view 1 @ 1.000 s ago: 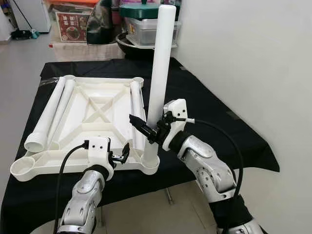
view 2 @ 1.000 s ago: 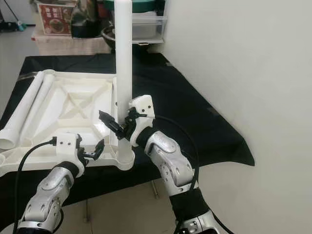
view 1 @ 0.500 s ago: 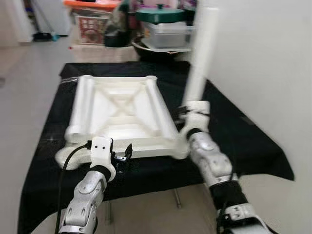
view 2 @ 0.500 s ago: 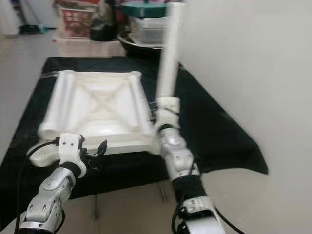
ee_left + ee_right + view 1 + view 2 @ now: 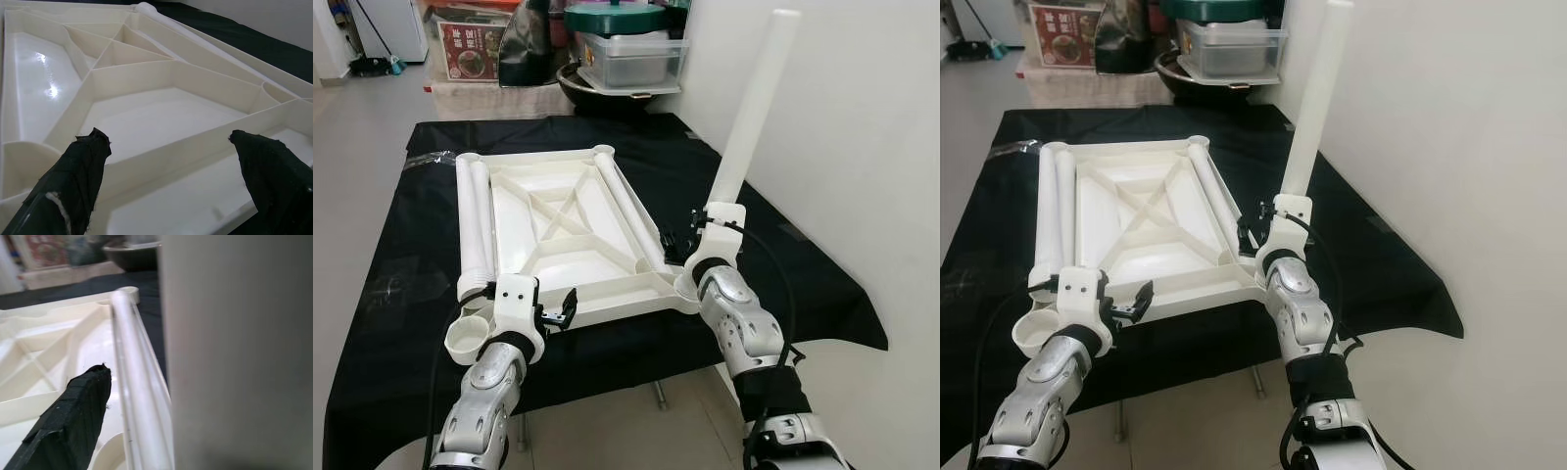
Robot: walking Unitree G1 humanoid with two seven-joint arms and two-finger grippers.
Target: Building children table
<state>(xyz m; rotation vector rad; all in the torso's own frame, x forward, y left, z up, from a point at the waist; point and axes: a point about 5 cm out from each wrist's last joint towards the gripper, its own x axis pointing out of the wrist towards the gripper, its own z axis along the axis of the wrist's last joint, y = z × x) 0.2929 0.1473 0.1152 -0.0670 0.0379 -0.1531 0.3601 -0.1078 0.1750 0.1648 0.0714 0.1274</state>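
White plastic everywhere: the upturned tabletop [image 5: 558, 230] lies ribs-up on the surface [image 5: 401, 264], which is draped in black cloth, and one leg [image 5: 754, 113] stands up from the tabletop's near right corner, leaning a little toward the wall [image 5: 862, 147]. The right tool [image 5: 677, 247] sits at the foot of that leg, beside the corner; in the right wrist view the leg fills the space just next to one black finger [image 5: 73, 421], but I cannot tell whether the fingers are pressed on it or merely alongside. The left tool [image 5: 558, 313] hovers at the near edge of the tabletop, its two fingers [image 5: 78, 171] spread apart with the ribbed underside showing between them, gripping nothing. Just beside it the near left corner socket [image 5: 470, 338] is an open round cup. Two more legs [image 5: 475, 220] lie side by side along the left edge of the tabletop, and another leg [image 5: 626, 201] lies along its right edge, running from the far corner down toward the standing one. Beyond the surface, against the wall, sit a red box [image 5: 470, 49], a dark pan [image 5: 607, 88] and a clear tub with a green lid [image 5: 626, 44].
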